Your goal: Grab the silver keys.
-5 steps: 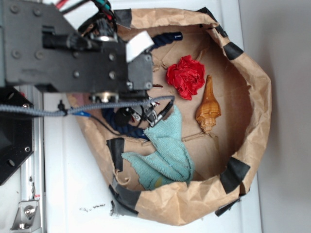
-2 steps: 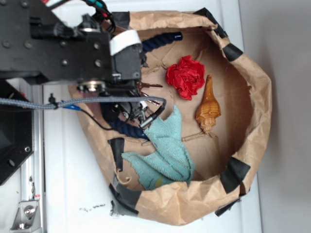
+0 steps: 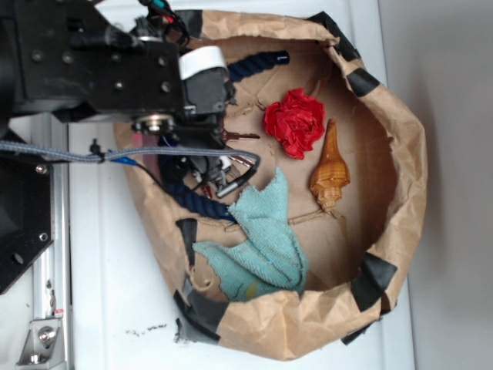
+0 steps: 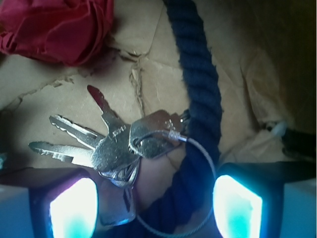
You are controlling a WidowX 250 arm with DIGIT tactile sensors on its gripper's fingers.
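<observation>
A wide brown paper nest (image 3: 400,193), edged with black tape, holds everything. A teal cloth (image 3: 266,239) lies near its lower middle, a dark blue rope (image 4: 198,89) curves along its left side, with a red paper flower (image 3: 294,122) and a tan shell (image 3: 331,166) to the right. The gripper (image 4: 156,206) hangs spread wide over the silver keys (image 4: 116,141), whose wire ring loops across the rope between the glowing fingers (image 4: 74,208)
</observation>
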